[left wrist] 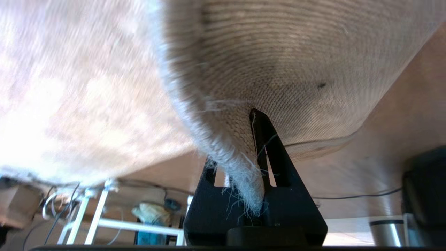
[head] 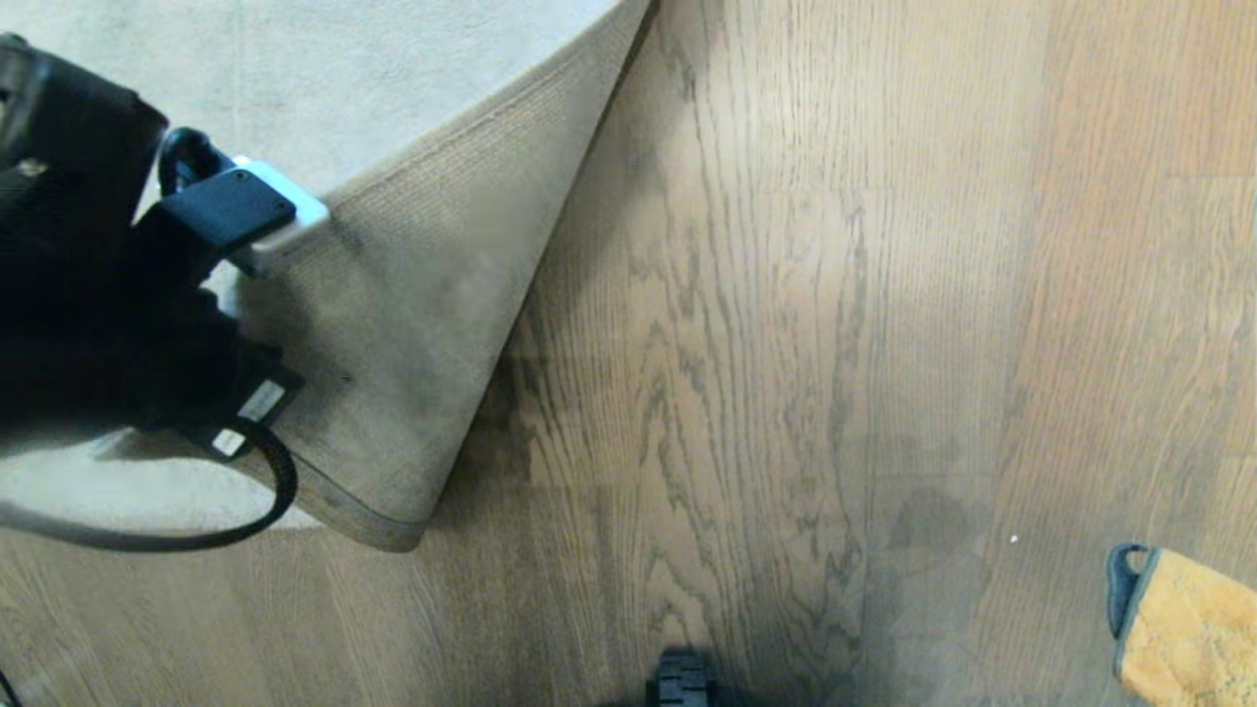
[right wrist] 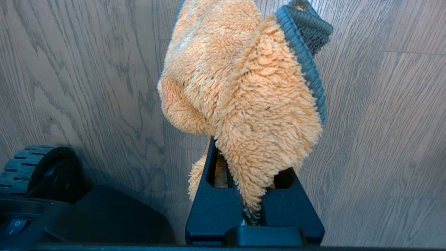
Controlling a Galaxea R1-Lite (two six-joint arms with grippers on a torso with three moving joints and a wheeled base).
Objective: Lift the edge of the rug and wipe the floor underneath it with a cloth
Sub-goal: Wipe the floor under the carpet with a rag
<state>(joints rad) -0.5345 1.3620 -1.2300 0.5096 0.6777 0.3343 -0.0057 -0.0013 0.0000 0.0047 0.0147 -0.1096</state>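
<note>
Home-like test room; wood-plank floor (head: 884, 344); pale rug (head: 324, 88); white frame (left wrist: 101, 219), cables behind.

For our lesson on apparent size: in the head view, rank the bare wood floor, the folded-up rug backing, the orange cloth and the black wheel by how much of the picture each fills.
1. Wood floor, the most.
2. Rug backing, its corner lifted by the left gripper.
3. Orange cloth, cut off by the frame, so its true extent is unsure.
4. Black wheel, also cut off.

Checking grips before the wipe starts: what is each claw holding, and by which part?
The left claw pinches the rug edge at its border. The right claw clamps an orange cloth by its bunched end.
</note>
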